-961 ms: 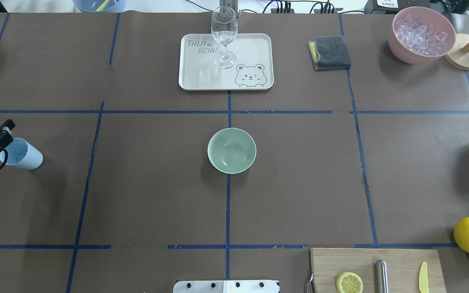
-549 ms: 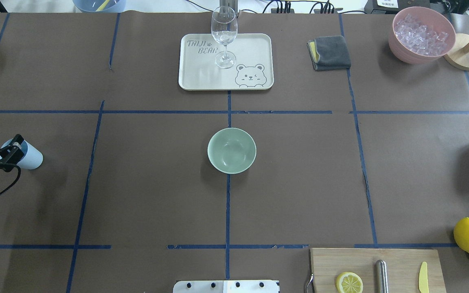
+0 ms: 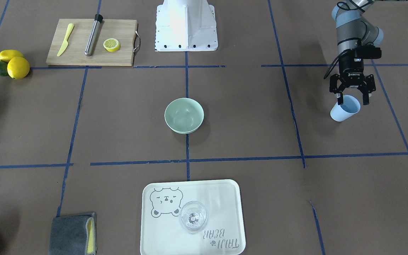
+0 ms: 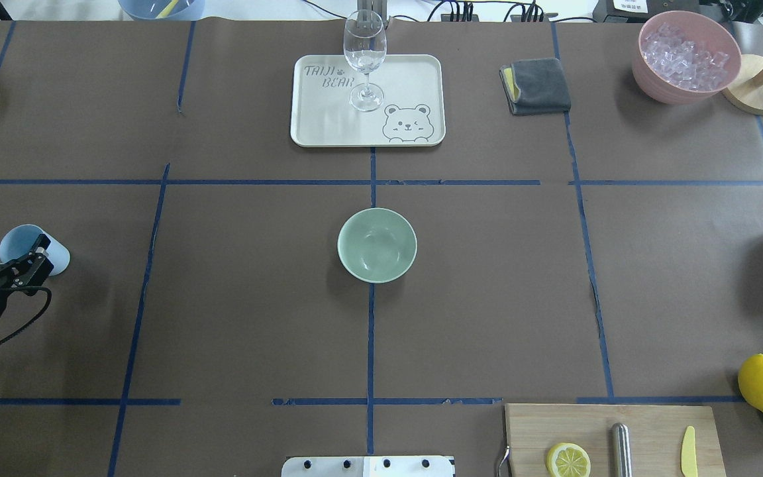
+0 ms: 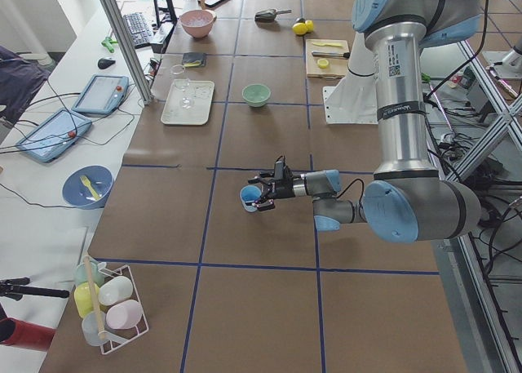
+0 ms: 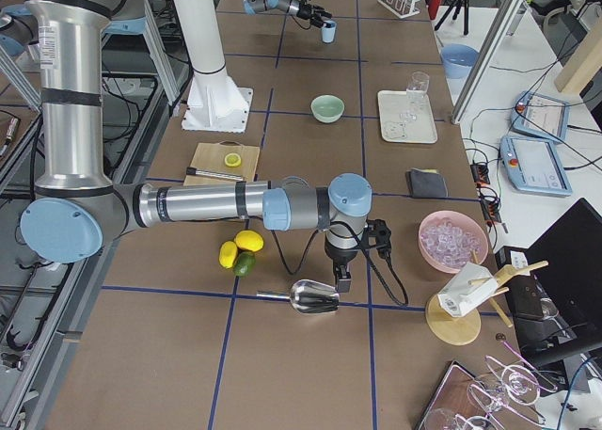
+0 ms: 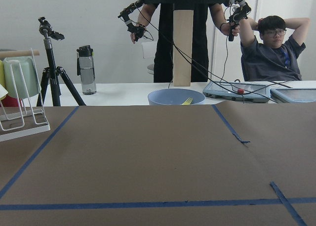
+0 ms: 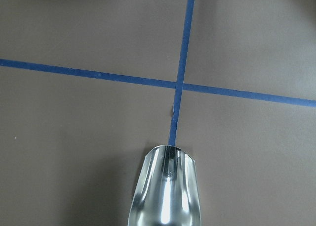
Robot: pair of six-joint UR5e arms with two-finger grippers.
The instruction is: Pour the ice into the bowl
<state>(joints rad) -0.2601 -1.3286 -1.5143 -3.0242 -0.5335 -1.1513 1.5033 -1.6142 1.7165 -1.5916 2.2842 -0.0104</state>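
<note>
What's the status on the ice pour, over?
Left gripper open at blue cup's rim. Right gripper by metal scoop, open. Ice in pink bowl, mint bowl empty. Nothing between cup and mint bowl.

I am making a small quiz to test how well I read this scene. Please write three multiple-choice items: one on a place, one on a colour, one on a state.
1. The wine glass stands: A on the cutting board; B on the tray; C on the grey cloth.
2. The far bowl holding the ice is: A blue; B white; C pink.
3. The mint-green bowl is: A empty; B full of ice; C upside down.
Key: 1 B, its foot rests on the tray; 2 C, its wall is pink; 3 A, its bare inside shows.
</note>
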